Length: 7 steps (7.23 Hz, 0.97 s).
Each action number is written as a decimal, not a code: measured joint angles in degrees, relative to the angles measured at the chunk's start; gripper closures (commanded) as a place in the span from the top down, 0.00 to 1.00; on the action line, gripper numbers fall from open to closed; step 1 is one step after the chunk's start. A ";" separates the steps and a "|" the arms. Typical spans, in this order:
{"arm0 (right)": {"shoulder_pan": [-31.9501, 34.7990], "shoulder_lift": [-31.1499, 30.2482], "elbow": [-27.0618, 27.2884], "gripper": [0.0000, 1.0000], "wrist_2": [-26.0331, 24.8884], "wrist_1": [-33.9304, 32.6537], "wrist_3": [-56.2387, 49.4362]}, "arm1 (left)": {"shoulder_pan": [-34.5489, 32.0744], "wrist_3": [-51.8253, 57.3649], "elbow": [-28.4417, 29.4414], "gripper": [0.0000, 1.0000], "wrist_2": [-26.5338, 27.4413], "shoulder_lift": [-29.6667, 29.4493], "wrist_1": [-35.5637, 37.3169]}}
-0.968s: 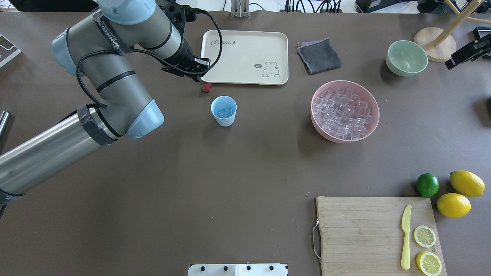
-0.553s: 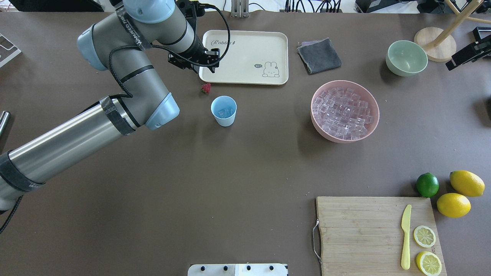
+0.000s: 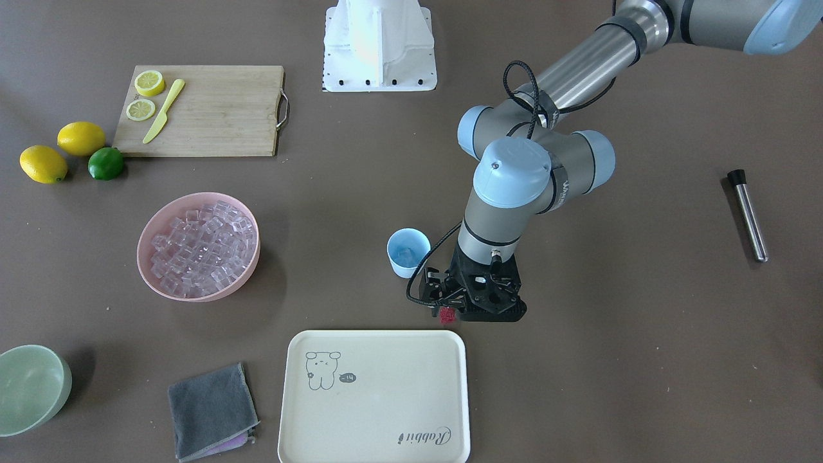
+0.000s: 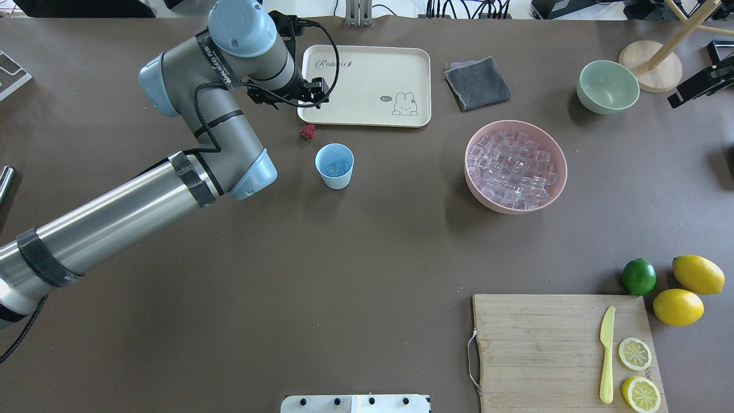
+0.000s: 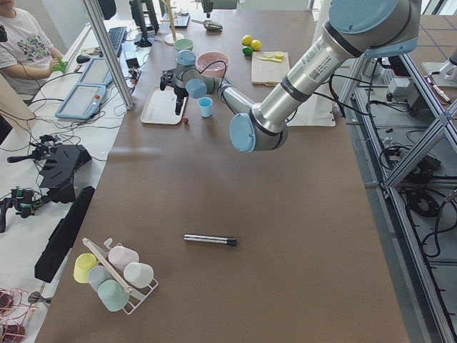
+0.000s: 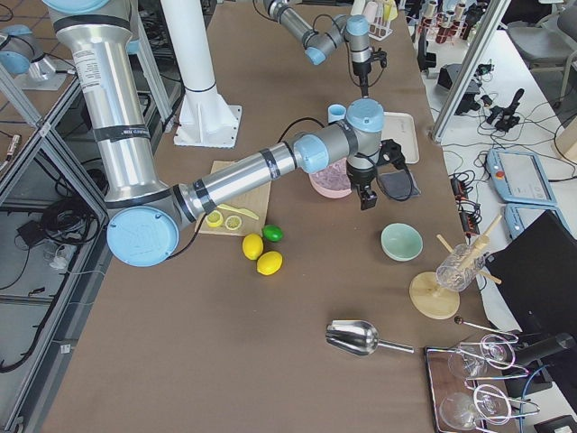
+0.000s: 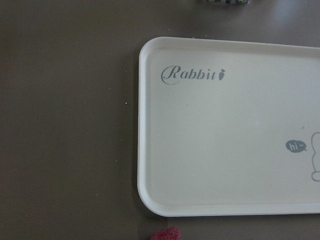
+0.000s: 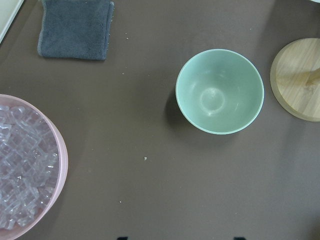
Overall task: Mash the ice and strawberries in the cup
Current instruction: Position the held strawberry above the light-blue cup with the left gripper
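The strawberry [image 4: 308,132] lies on the table just off the cream tray's near-left corner. It also shows in the front view [image 3: 446,314] and at the bottom edge of the left wrist view [image 7: 162,233]. The light blue cup [image 4: 334,165] stands upright next to it with a few ice cubes inside. More ice [image 4: 515,169] fills the pink bowl [image 4: 559,183]. My left gripper [image 4: 312,94] hangs pointing down above the tray corner and strawberry, jaws spread and empty. My right gripper [image 4: 697,80] is open and empty, high over the green bowl [image 8: 220,91].
The cream tray [image 4: 367,83] and a grey cloth [image 4: 477,83] lie at the back. A cutting board [image 4: 545,344] holds a yellow knife and lemon slices, with a lime and lemons beside it. A metal rod [image 3: 748,215] lies on my left side of the table.
My left arm has swung right and its gripper has moved from left of the tray corner to over the tray's edge. The strawberry, cup and right arm have not moved.
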 measured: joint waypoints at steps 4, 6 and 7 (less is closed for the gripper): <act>0.02 -0.37 0.09 0.76 -0.06 0.07 0.00 | 4.16 -0.06 4.25 0.82 5.43 -0.10 -3.19; 0.00 -0.42 0.11 0.76 -0.15 0.09 0.00 | 4.50 -0.06 5.21 0.69 6.27 -0.19 -4.00; 0.00 -0.44 0.10 0.76 -0.18 0.10 0.00 | 4.63 -0.06 5.65 0.66 6.70 -0.21 -4.45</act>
